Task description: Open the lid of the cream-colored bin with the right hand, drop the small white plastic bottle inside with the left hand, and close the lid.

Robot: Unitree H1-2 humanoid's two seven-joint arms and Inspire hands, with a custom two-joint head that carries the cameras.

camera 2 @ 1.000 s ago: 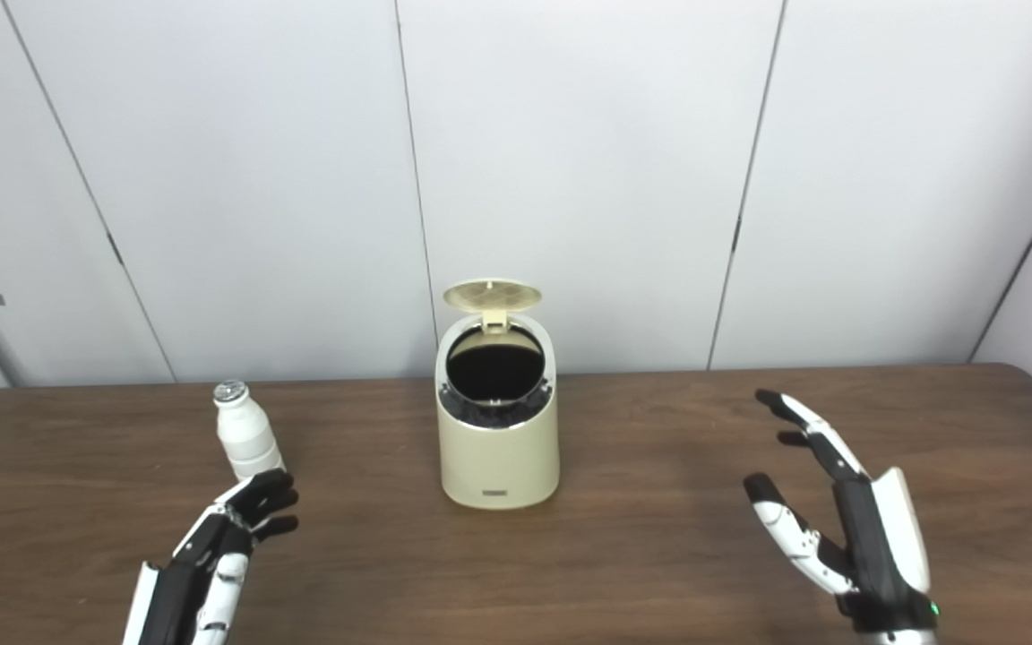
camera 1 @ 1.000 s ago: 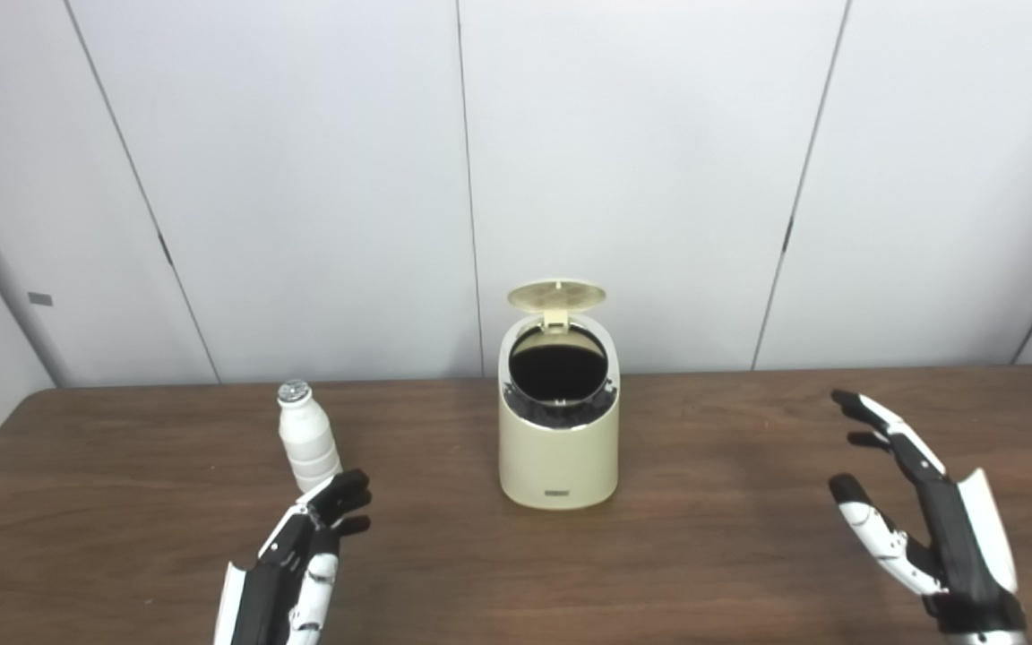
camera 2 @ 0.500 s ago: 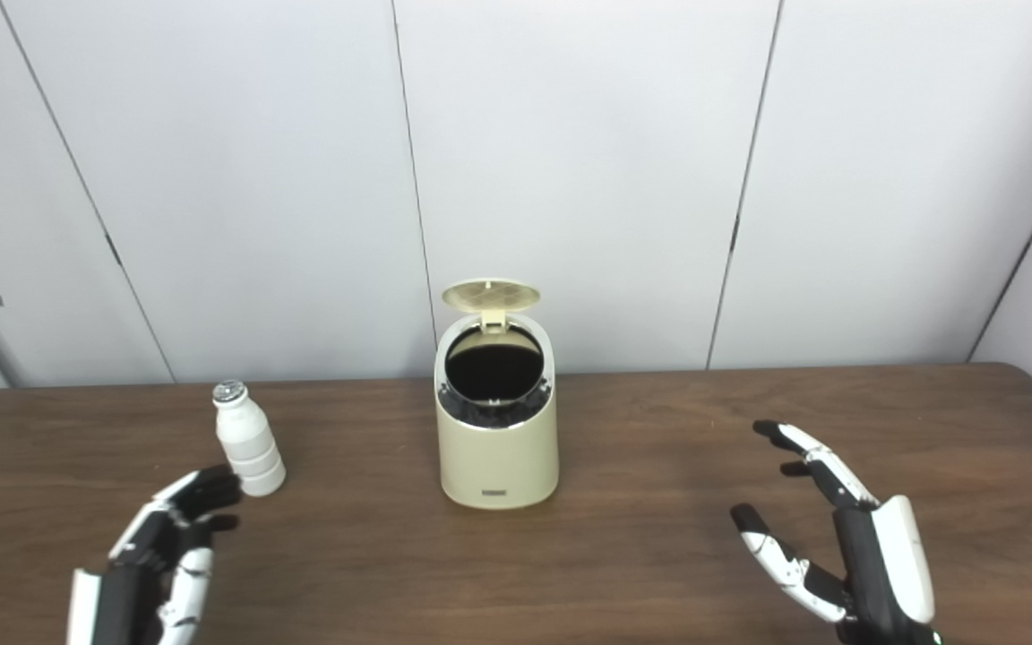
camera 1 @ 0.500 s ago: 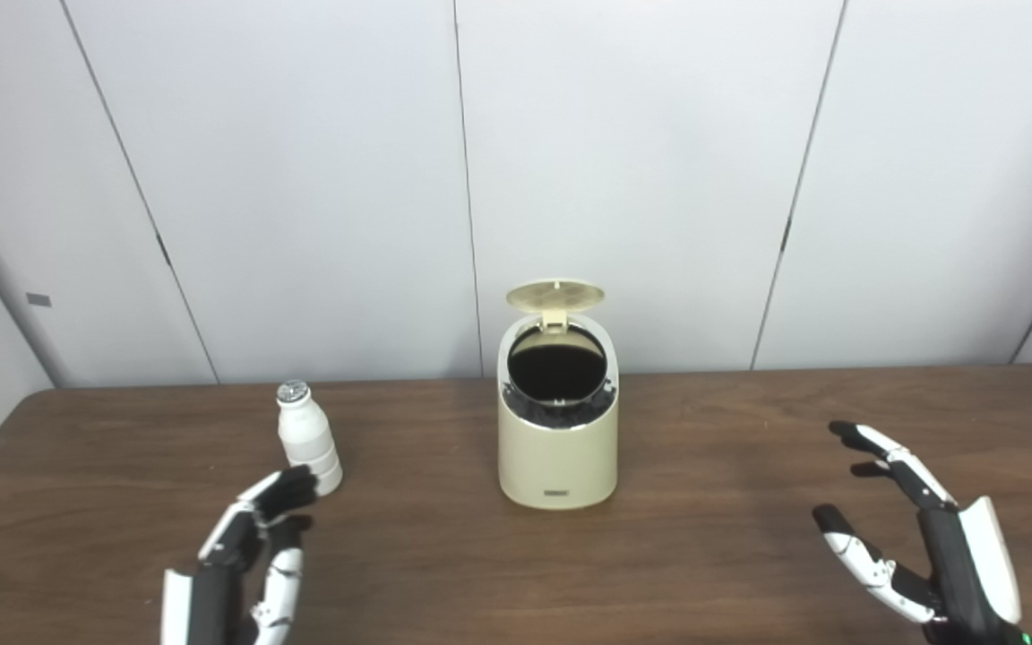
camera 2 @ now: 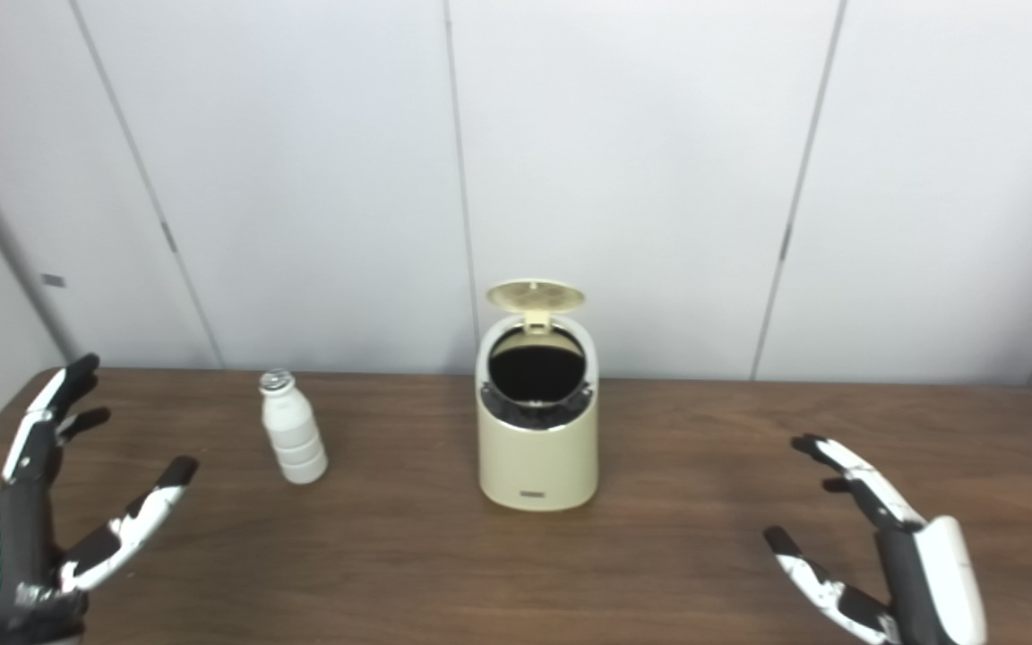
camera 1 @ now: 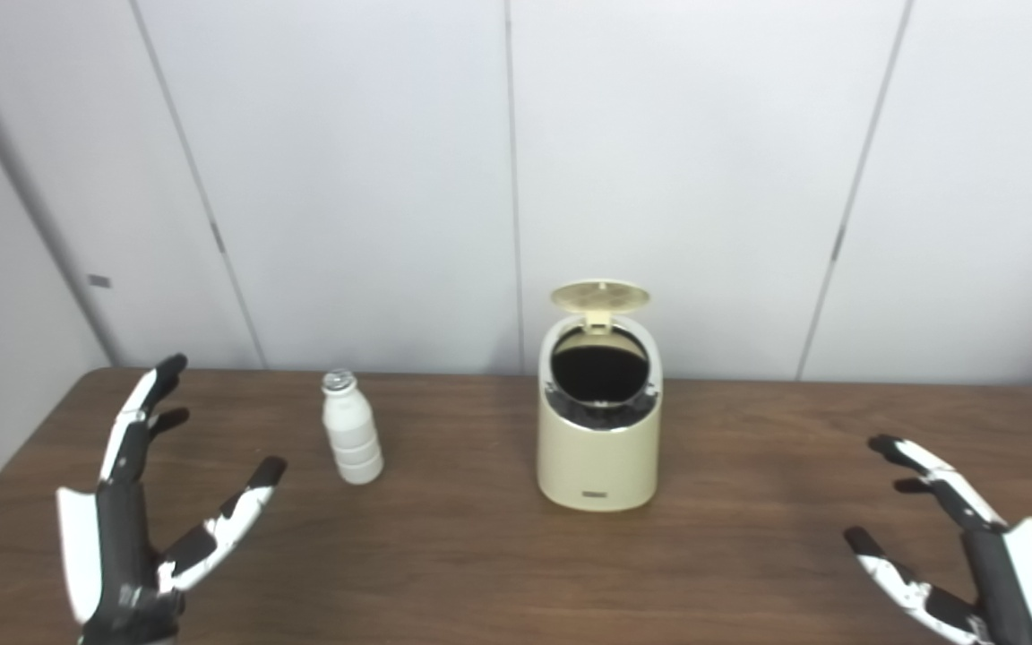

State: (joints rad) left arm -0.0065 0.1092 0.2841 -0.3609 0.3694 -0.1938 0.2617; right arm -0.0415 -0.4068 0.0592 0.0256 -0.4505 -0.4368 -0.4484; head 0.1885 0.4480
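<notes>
The cream-colored bin (camera 1: 598,448) stands mid-table with its round lid (camera 1: 599,295) tipped up at the back, showing a dark inside. A small white plastic bottle (camera 1: 351,440) with a silver cap stands upright to the bin's left. My left hand (camera 1: 135,520) hovers open at the table's left side, fingers spread, well left of the bottle and holding nothing. My right hand (camera 1: 964,546) is open low at the right, far from the bin.
The brown wooden table (camera 1: 480,555) runs across the view, its left edge close to my left hand. White wall panels (camera 1: 391,179) stand right behind the table.
The camera has turned left, shifting the scene right. My left hand has swung out leftward from the bottle and spread its fingers. My right hand has dropped lower toward the frame's corner.
</notes>
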